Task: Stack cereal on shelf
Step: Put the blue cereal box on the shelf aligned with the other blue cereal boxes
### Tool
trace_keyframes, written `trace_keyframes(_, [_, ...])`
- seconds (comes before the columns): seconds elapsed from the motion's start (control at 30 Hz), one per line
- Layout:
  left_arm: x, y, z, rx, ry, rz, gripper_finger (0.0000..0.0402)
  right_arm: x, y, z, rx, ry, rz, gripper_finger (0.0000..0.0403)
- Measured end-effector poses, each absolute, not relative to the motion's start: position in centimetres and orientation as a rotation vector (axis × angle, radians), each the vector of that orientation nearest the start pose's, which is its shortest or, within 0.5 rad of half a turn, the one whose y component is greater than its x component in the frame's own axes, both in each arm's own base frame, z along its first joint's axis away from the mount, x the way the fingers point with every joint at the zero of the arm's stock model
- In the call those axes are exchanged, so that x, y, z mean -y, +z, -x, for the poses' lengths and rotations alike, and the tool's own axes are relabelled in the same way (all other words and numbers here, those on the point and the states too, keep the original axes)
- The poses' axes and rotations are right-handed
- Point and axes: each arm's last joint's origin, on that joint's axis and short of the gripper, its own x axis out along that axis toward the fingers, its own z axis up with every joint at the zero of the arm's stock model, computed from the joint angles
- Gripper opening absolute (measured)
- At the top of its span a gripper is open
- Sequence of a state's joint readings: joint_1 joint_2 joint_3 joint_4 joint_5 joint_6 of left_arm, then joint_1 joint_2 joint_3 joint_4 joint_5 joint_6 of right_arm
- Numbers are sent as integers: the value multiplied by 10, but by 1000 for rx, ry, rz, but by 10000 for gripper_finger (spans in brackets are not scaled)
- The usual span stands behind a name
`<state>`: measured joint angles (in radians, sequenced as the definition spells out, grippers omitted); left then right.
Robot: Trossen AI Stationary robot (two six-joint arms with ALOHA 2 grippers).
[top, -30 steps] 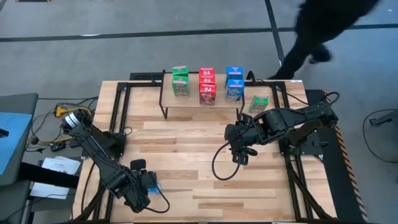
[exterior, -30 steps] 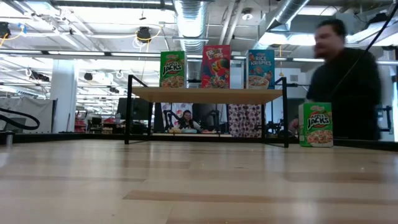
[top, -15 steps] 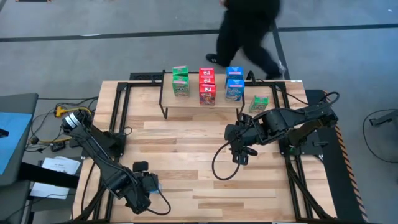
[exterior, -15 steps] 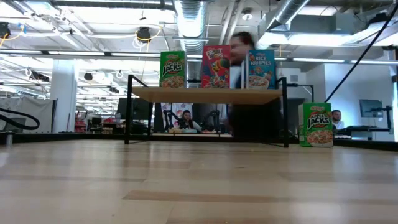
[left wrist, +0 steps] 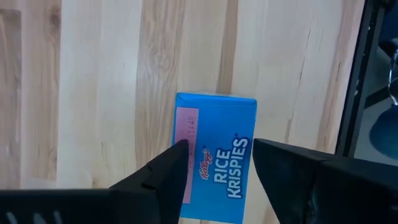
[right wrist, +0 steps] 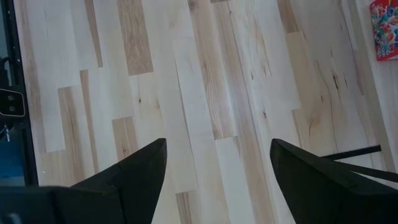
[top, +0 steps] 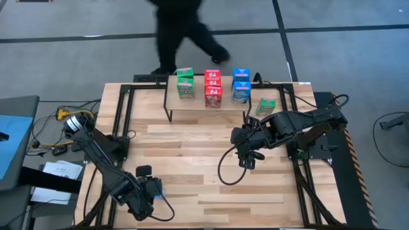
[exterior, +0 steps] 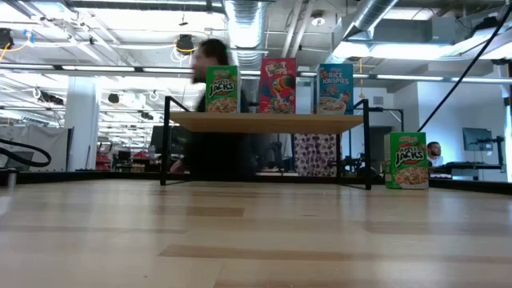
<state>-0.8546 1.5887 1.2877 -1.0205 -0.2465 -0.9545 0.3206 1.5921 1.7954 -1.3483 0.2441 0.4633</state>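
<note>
Lying between left hand [left wrist: 217, 163] fingers: blue cereal box [left wrist: 216, 149]

On the shelf [top: 223, 107] stand two green boxes [top: 185, 84], three red boxes [top: 213, 89] and two blue boxes [top: 241, 85]. One green box [top: 266, 106] stands on the table [top: 192, 160], and one blue box [left wrist: 214, 155] lies there.

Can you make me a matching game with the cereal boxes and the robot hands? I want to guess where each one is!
Things:
1. red box
2. lone green box
3. blue Rice Krispies box
4. right gripper

Places or states:
A. between the left gripper's fingers, at the table's near left corner
B. open, holding nothing, over bare table
C. on the shelf, middle column
D. on the table, just right of the shelf

Pairs: 1-C, 2-D, 3-A, 4-B
</note>
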Motion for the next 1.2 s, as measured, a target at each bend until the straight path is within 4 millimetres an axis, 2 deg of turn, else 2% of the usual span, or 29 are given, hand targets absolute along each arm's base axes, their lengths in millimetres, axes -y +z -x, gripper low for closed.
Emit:
trace_keyframes(0.37, [225,260,-202,-1197,30,106,97,-86,388,-280,-1081,-186,-97,311])
trace_keyframes(0.87, [225,261,-206,-1112,43,44,40,-86,388,-280,-1080,-186,-97,311])
trace_keyframes(1.2, [217,265,-230,-1016,11,51,25,-86,388,-280,-1081,-186,-97,311])
